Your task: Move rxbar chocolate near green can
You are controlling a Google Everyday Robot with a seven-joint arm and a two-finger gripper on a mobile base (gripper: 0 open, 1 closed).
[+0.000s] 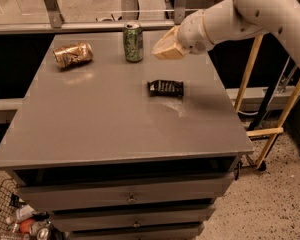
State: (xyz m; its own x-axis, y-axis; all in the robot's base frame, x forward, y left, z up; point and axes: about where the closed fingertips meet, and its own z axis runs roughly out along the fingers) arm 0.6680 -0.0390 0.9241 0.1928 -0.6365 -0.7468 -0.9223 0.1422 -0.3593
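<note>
The rxbar chocolate (166, 88) is a flat black bar with pale lettering. It lies flat on the grey table (110, 119), right of centre. The green can (133, 42) stands upright near the table's back edge, up and left of the bar. My gripper (162, 49) hangs above the table, right of the green can and behind the bar, apart from both. It holds nothing.
An orange-brown can (73, 54) lies on its side at the back left of the table. Drawers (130, 199) sit under the tabletop. A wooden frame (262, 129) stands to the right. A basket with clutter (20, 219) is on the floor at the lower left.
</note>
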